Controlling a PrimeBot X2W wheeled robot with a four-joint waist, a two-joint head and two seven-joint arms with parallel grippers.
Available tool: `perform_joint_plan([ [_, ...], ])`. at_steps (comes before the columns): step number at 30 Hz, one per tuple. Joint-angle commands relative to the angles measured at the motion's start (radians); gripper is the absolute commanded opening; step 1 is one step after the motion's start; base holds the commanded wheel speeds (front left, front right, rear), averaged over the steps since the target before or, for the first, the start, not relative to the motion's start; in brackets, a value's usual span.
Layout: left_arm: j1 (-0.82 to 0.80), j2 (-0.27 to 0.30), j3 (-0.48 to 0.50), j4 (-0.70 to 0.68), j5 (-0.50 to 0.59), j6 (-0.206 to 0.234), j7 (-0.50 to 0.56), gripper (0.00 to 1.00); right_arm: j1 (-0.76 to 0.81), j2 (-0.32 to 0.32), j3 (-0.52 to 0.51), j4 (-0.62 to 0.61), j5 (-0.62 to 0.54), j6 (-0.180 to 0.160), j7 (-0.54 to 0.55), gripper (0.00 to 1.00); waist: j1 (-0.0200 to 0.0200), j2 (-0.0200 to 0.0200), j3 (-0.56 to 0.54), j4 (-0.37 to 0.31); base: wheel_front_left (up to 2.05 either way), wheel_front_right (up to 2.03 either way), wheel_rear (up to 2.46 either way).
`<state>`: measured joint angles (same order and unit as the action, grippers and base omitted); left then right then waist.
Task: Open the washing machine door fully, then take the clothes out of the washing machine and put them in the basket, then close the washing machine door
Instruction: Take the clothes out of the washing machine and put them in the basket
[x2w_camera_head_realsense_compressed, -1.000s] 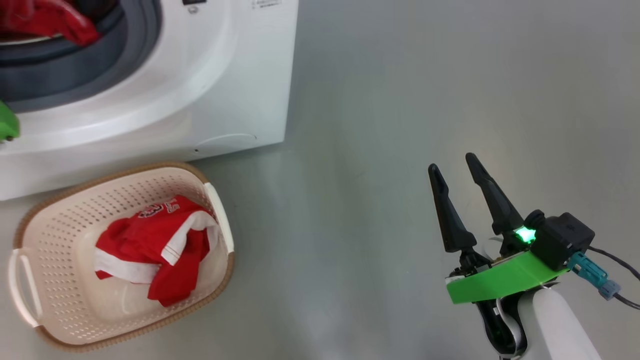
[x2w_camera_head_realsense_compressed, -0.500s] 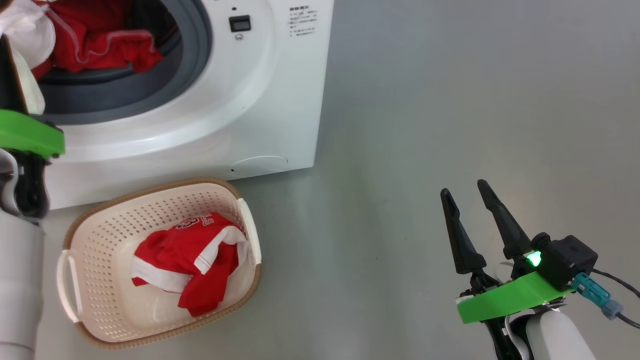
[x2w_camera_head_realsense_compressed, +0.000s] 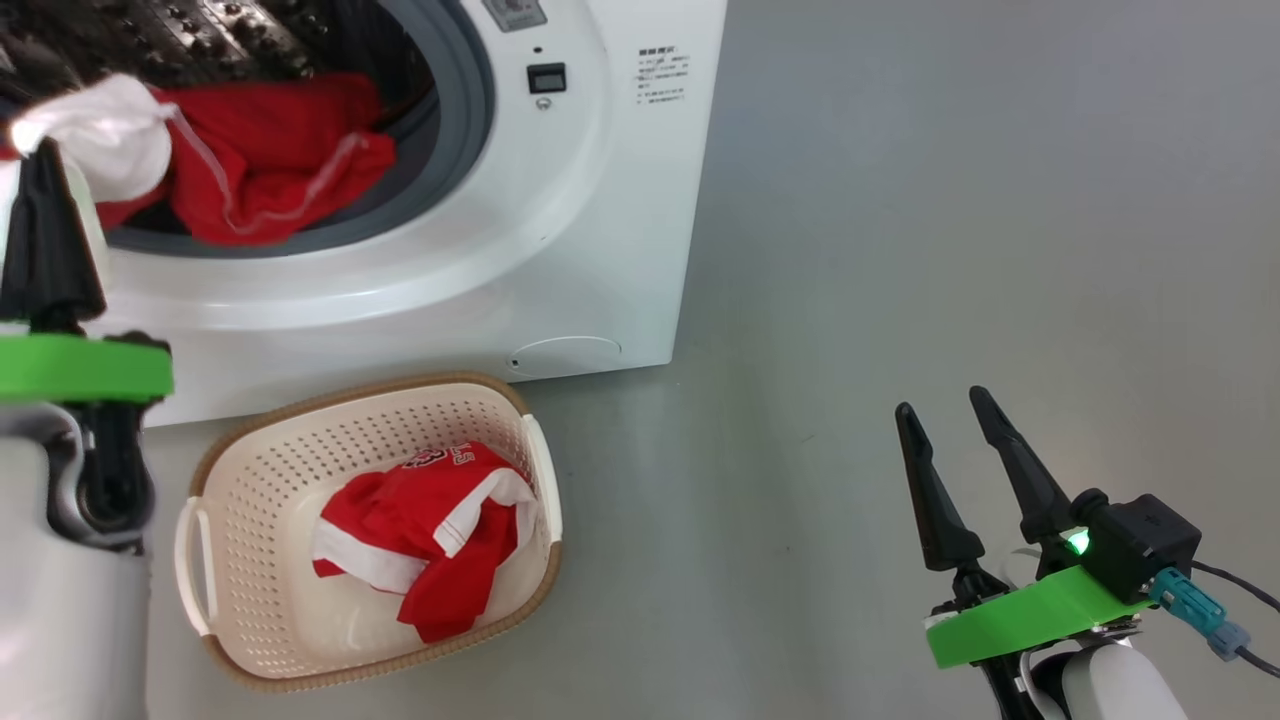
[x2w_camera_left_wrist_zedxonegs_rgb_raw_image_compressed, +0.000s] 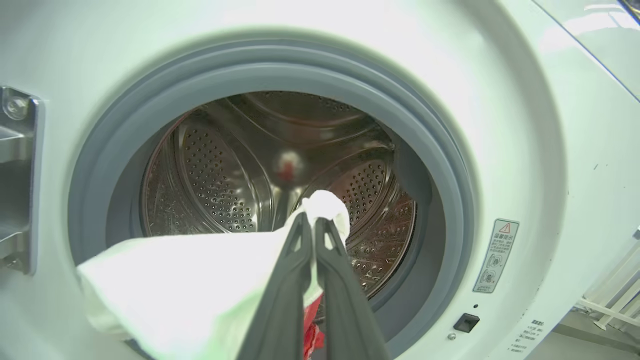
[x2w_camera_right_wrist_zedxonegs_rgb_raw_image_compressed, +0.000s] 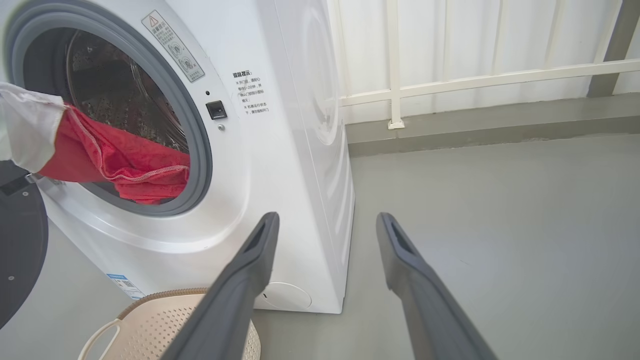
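Two views: left gripper clamps white cloth; right gripper gapes empty, door glimpsed.

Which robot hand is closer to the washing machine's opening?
Left. The left gripper is right before the washing machine opening, shut on the white cloth; the right gripper hangs open over the floor, off to its side.

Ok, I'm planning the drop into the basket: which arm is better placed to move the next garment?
Left. The left gripper is shut on the white cloth at the mouth of the washing machine, with the basket beside that arm. The right gripper hangs open and empty, off to the side.
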<state>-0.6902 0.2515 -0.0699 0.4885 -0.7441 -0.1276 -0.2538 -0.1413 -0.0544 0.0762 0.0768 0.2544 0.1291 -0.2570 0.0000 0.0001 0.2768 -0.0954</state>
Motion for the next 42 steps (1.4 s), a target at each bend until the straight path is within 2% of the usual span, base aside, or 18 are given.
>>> perform_joint_plan([
  [1, 0.029, 0.035, 0.038, -0.071, -0.011, -0.003, -0.008, 0.00, 0.008, 0.004, 0.013, -0.024, -0.010, 0.002, -0.005, 1.00, 0.0000, -0.0001, -0.008, 0.011, 0.00, 0.00, 0.00],
  [12, 0.238, 0.016, 0.118, -0.364, -0.020, -0.003, -0.008, 0.00, 0.025, 0.004, -0.007, -0.034, -0.020, 0.002, -0.005, 1.00, 0.0000, -0.0001, -0.023, 0.022, 0.00, 0.00, 0.00],
  [16, 0.304, -0.007, 0.139, -0.457, -0.022, -0.003, -0.008, 0.00, 0.030, 0.004, -0.019, -0.042, -0.021, 0.002, -0.005, 1.00, 0.0000, -0.0001, -0.018, 0.030, 0.00, 0.00, 0.00],
  [23, 0.378, -0.037, 0.130, -0.562, 0.019, 0.013, -0.008, 0.00, 0.029, 0.004, -0.023, -0.045, -0.018, 0.002, -0.005, 1.00, 0.0000, -0.0001, -0.007, 0.036, 0.00, 0.00, 0.00],
  [28, 0.418, -0.051, 0.092, -0.509, 0.042, 0.017, -0.004, 0.00, 0.016, 0.004, -0.012, -0.045, -0.014, 0.002, -0.005, 1.00, 0.0000, -0.0001, 0.007, 0.029, 0.00, 0.00, 0.00],
  [42, 0.383, -0.063, 0.060, -0.140, 0.141, 0.000, -0.008, 0.00, -0.014, 0.004, -0.008, -0.059, -0.001, 0.002, -0.005, 1.00, 0.0000, -0.0001, 0.079, -0.003, 0.00, 0.00, 0.00],
])
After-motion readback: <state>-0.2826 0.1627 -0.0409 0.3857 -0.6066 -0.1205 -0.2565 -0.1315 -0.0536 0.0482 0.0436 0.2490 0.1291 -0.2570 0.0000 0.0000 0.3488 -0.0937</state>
